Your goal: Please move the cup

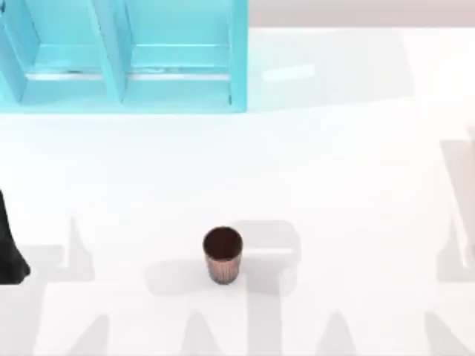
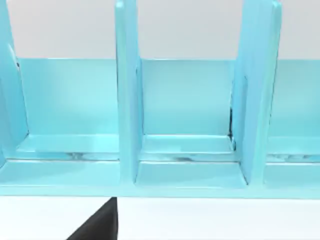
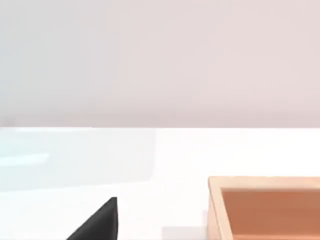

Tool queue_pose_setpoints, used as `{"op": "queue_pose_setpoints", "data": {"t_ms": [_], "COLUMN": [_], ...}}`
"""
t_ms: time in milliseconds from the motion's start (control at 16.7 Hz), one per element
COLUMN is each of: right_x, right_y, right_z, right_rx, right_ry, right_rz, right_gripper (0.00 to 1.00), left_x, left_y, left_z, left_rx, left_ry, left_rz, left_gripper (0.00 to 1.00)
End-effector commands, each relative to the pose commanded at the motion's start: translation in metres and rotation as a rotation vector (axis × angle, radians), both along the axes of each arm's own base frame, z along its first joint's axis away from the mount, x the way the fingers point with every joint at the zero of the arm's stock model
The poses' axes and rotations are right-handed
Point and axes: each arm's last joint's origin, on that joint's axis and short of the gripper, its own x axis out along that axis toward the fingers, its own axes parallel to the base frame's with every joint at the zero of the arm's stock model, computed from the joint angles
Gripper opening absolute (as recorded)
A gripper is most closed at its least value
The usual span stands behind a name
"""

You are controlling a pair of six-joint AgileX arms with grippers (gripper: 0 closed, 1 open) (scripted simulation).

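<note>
The cup (image 1: 222, 254), a small copper-brown ribbed tumbler with a dark inside, stands upright on the white table near the front, slightly left of centre. Nothing touches it. My left arm (image 1: 11, 248) is a black shape at the table's far left edge, well apart from the cup. A black part of my left gripper (image 2: 97, 225) appears in the left wrist view, facing the teal shelf. A black part of my right gripper (image 3: 97, 225) appears in the right wrist view, above the white table.
A teal shelf unit (image 1: 119, 59) with upright dividers (image 2: 127, 100) stands at the back left of the table. An orange-brown open box (image 3: 215, 210) sits close to the right gripper. White tabletop surrounds the cup on all sides.
</note>
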Motion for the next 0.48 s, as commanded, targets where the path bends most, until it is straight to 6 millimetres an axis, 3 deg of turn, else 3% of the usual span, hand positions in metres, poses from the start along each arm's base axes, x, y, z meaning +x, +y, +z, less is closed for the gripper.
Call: {"op": "queue_pose_setpoints", "data": {"t_ms": [240, 480], "right_x": [0.000, 0.000], "right_y": [0.000, 0.000], "right_z": [0.000, 0.000], "right_rx": [0.000, 0.000], "right_ry": [0.000, 0.000], "right_rz": [0.000, 0.000], "right_gripper": [1.00, 1.00], "left_x": [0.000, 0.006], "left_y": [0.000, -0.001], "left_z": [0.005, 0.033], "left_rx": [-0.021, -0.128], "left_ry": [0.025, 0.176], "left_rz": [0.004, 0.025], "left_gripper": [1.00, 1.00]}}
